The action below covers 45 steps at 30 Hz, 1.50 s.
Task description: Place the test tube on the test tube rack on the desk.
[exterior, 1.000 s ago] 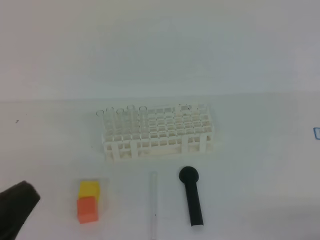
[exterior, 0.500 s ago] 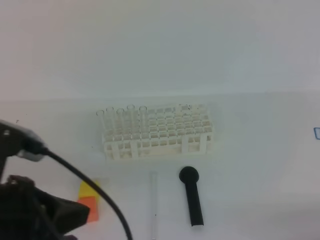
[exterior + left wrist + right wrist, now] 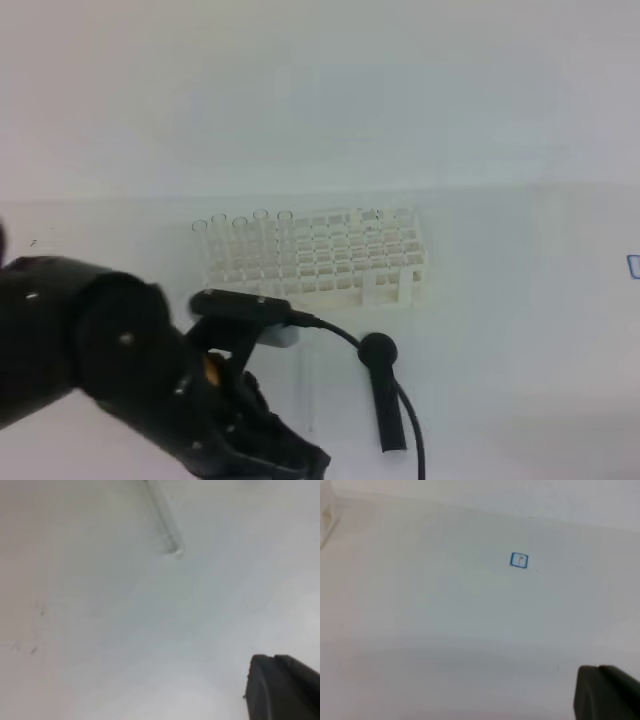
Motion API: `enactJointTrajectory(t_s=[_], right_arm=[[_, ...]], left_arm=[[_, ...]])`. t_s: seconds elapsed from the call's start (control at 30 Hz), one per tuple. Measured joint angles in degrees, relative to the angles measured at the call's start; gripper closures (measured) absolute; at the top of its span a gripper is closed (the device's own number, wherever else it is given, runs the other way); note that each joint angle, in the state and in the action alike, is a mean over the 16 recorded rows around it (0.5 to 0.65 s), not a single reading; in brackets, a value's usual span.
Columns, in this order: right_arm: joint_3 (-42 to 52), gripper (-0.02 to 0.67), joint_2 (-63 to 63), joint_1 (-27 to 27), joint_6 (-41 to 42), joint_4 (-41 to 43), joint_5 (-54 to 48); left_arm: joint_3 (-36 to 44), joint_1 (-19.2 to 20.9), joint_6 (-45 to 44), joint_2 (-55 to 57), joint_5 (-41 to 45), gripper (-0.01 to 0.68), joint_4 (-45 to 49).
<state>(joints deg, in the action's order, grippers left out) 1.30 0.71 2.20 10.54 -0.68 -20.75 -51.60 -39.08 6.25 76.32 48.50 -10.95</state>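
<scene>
While left gripper [image 3: 282, 687] sits pressed together over white bench [image 3: 100, 630], I see thin clear test tube [image 3: 165, 522] lying flat ahead, short of white gridded rack [image 3: 315, 262]. Risk: shut jaws nudge it rolling toward black round-headed tool [image 3: 383, 390]. Right gripper [image 3: 607, 692] pressed together, idle.

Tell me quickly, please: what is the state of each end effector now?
Left end effector: closed, holding nothing; the test tube lies apart from it on the desk.
Right end effector: closed, holding nothing.
</scene>
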Motion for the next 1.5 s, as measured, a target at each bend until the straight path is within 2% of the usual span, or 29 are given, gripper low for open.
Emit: enactJointTrajectory(t_s=[0.17, 0.3, 0.73, 0.9, 1.2, 1.5], right_arm=[[0.0, 0.65, 0.0, 0.0, -0.01, 0.0, 0.0], [0.0, 0.65, 0.0, 0.0, -0.01, 0.0, 0.0], [0.0, 0.65, 0.0, 0.0, -0.01, 0.0, 0.0], [0.0, 0.65, 0.0, 0.0, -0.01, 0.0, 0.0], [0.0, 0.65, 0.0, 0.0, -0.01, 0.0, 0.0], [0.0, 0.65, 0.0, 0.0, -0.01, 0.0, 0.0]], left_arm=[[-5.87, -2.83, 8.3, 8.72, 1.46, 0.667, 5.62], [-10.68, -3.7, 13.83, 14.68, 2.76, 0.627, 8.84], [-19.18, -3.75, 19.37, 28.86, 3.98, 0.303, 10.49], [-19.8, -3.75, 21.22, 32.49, 3.35, 0.24, 10.41], [-20.03, -3.75, 22.7, 36.05, 2.56, 0.264, 10.18], [-20.36, -3.75, 22.75, 37.59, 3.44, 0.425, 10.22]])
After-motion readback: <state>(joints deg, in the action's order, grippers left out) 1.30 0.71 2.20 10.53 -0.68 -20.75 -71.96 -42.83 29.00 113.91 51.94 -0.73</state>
